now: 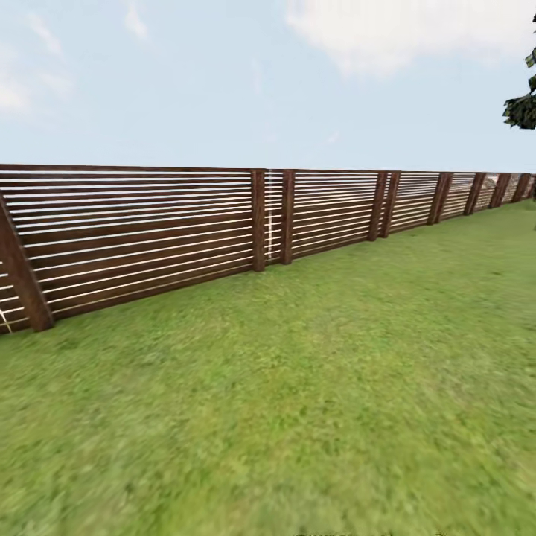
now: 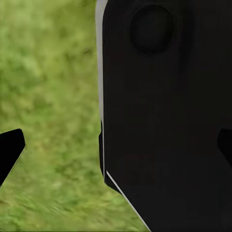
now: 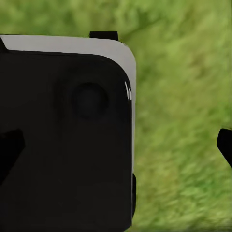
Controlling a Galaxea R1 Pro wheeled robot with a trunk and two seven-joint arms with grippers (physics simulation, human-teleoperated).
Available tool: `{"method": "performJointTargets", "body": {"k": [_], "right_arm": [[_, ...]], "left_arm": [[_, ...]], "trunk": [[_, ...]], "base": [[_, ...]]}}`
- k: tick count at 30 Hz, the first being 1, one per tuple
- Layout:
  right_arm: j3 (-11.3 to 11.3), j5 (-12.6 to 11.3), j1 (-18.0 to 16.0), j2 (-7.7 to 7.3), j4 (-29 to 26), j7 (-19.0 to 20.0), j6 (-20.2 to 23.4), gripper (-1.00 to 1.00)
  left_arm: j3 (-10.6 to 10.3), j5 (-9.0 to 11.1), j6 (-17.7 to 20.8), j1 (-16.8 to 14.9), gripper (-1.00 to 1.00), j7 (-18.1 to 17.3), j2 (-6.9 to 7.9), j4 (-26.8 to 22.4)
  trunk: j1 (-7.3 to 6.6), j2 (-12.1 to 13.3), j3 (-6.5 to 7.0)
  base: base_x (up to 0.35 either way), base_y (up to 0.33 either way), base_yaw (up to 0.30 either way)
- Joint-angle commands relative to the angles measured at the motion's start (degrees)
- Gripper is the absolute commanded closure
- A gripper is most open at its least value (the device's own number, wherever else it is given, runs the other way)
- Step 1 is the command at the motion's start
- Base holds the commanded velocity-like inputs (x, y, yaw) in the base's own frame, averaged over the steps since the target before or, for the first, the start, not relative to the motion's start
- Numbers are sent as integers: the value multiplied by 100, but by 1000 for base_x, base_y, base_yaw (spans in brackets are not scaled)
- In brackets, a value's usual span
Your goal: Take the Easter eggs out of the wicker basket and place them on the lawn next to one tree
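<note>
Ahead, lawn [image 1: 313,387] runs to a slatted fence [image 1: 149,231]; both grippers' fingertips stand spread over grass.

Mottled green lawn [image 1: 313,387] bears a slatted fence [image 1: 149,231].

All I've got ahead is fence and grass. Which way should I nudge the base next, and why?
Probably turn right. The head view shows the slatted wooden fence running across the lawn, with a bit of dark tree foliage at the right edge. That is the one hint of a tree. Both wrist views show grass behind a black robot part, and both grippers are open.
</note>
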Motion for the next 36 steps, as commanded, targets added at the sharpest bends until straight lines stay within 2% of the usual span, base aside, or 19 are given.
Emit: {"method": "performJointTargets", "body": {"k": [1,36], "right_arm": [[-2,-6,-4,0,3,-2,-4,-100],[-2,-6,-4,-5,3,1,-4,-100]], "left_arm": [[2,1,1,1,-100,0,1,-3],[2,1,1,1,-100,0,1,-3]], "trunk": [[0,-2,-4],[0,-2,-4]], "base": [[0,0,-300],[0,0,-300]]}}
